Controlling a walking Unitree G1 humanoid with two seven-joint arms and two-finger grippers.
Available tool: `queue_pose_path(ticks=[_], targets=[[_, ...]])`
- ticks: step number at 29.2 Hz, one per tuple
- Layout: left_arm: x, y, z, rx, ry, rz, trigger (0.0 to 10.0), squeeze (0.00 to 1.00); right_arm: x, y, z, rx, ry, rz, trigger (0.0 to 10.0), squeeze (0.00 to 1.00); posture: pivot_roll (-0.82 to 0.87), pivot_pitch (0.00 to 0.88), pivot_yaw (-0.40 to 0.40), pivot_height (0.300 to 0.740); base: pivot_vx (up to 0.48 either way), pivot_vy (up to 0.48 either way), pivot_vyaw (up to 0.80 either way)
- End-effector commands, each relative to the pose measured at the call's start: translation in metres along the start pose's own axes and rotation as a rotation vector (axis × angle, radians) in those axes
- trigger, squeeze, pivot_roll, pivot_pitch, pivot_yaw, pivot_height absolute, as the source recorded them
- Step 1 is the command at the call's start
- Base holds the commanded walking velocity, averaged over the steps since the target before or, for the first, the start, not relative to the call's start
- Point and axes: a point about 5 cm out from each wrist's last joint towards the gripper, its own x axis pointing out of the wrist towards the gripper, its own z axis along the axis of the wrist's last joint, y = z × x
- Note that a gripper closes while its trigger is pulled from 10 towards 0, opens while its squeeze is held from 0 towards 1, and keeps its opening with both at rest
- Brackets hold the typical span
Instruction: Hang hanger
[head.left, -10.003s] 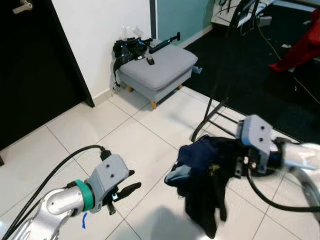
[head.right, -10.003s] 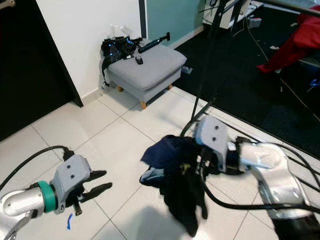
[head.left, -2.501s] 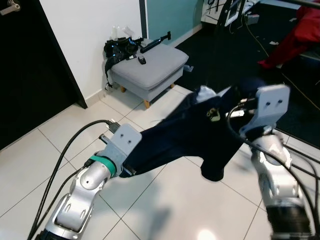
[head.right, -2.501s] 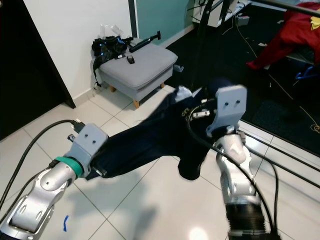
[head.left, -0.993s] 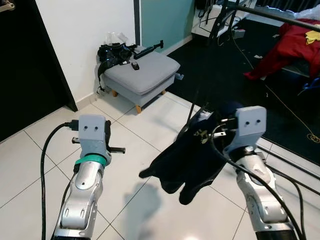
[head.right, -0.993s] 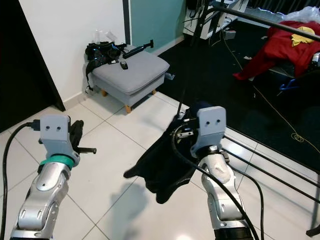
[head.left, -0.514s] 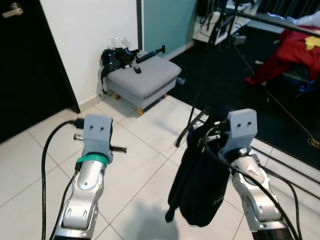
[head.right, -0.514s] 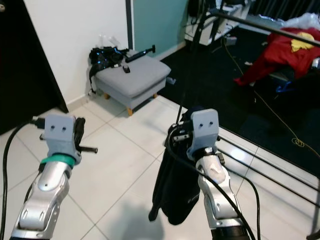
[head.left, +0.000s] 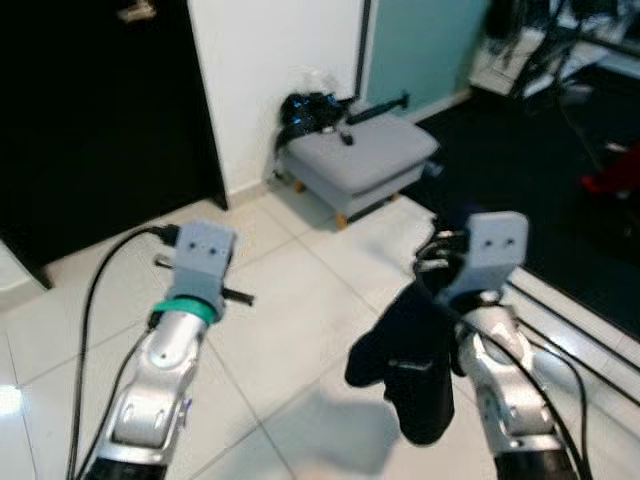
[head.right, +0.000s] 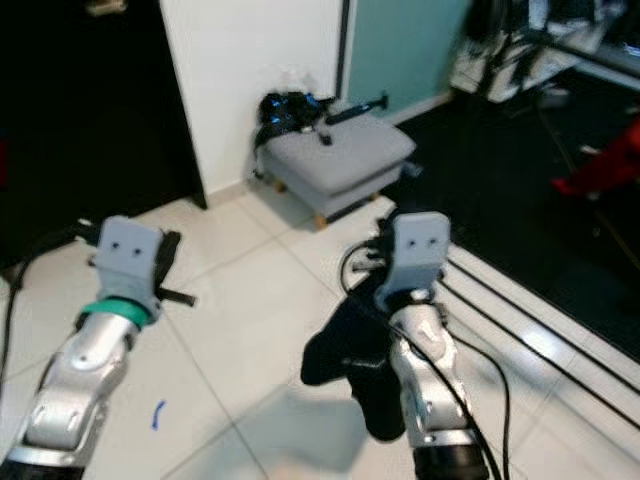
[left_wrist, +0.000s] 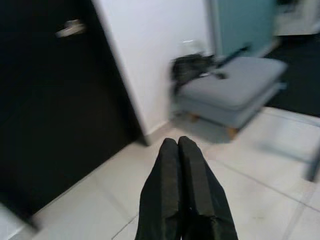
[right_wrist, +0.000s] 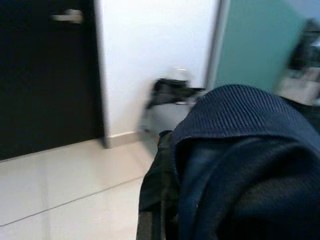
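A dark navy garment (head.left: 412, 352) hangs in a bunch above the white tiles. My right gripper (head.left: 440, 262) is shut on its top, chest-high at centre right. In the right wrist view the navy cloth (right_wrist: 240, 165) covers the fingers, and I cannot make out a hanger inside it. My left gripper (head.right: 167, 255) is raised at the left, apart from the garment. Its two black fingers (left_wrist: 170, 165) are pressed together with nothing between them, pointing toward the white wall.
A grey footstool (head.left: 365, 165) with black gear on it stands against the white wall ahead. Dark rails of a clothes rack base (head.left: 575, 325) lie on the floor at the right, beside a black carpet. A red cloth (head.left: 612, 182) lies far right.
The view has swung left toward the door. My left gripper let go of the garment's end, which dropped and now hangs bunched from the right gripper.
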Motion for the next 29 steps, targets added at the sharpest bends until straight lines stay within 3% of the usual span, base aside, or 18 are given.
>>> queue_pose_path(ticks=[1,18,29], targets=[[-0.001,-0.004,-0.001,-0.016,0.013,-0.026,10.0,0.00,0.001,0.000,0.005,0.005,-0.038,-0.008,10.0,0.00,-0.19,0.112,0.067,0.740,0.000,0.000,0.80],[-0.006,-0.001,-0.004,0.020,0.046,-0.043,10.0,0.00,0.003,0.019,0.008,0.038,-0.071,0.027,10.0,0.00,-0.15,0.113,0.089,0.740,0.000,0.000,0.80],[-0.006,0.001,-0.003,0.033,0.052,-0.021,10.0,0.00,0.011,0.017,0.024,0.008,-0.142,0.053,10.0,0.00,-0.14,0.106,0.081,0.740,0.000,0.000,0.80]])
